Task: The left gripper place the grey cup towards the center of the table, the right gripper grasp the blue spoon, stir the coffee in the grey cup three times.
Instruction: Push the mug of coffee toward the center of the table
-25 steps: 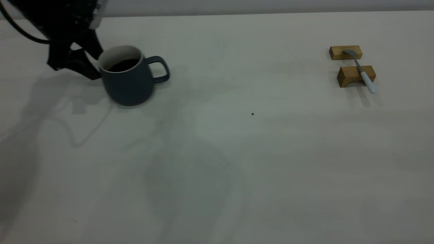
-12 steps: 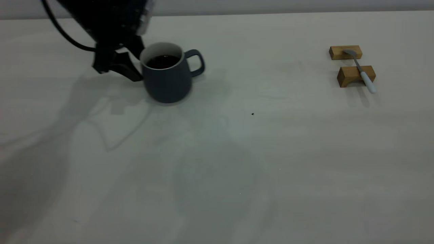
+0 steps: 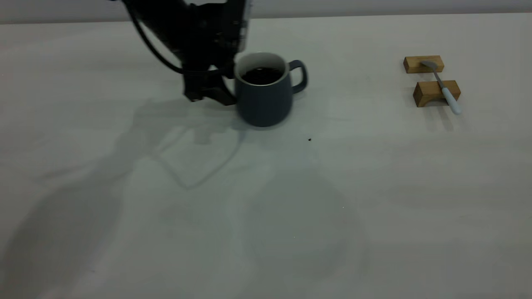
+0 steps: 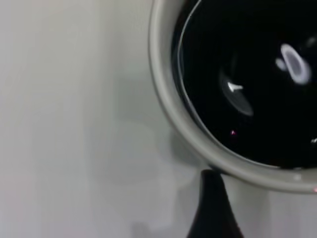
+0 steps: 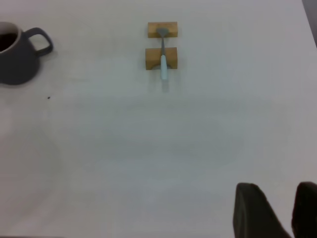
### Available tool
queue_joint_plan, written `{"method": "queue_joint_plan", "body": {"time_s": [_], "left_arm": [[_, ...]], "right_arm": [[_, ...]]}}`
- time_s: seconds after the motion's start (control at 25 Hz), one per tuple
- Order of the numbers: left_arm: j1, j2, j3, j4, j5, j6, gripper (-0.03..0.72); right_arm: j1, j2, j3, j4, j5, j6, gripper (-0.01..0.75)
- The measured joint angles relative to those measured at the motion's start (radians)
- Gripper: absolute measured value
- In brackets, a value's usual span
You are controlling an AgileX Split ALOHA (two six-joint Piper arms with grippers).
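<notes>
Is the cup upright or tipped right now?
Upright. The cup stands on the table, rim level, coffee flat inside, with the left gripper at its side.

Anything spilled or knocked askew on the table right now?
Nothing stands out. The cup stands upright with the coffee inside its rim, and the spoon lies across its two wooden blocks.

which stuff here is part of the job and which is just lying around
Part of the job:
grey cup, pushed along the table by the left gripper
coffee in it
blue spoon
table
right gripper

Just lying about:
two wooden blocks under the spoon
tiny dark speck
</notes>
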Motion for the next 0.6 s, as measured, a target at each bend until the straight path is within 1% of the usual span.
{"method": "queue_joint_plan", "body": {"time_s": [0.36, 0.6], "left_arm": [[-0.09, 0.001, 0.0, -0.024, -0.039, 0.002, 0.585], [-0.116, 0.001, 0.0, -0.098, -0.083, 0.002, 0.585]], "right_arm": [[0.0, 0.0, 0.0, 0.0, 0.0, 0.0, 0.238], [0.0, 0.0, 0.0, 0.0, 0.0, 0.0, 0.238]]}}
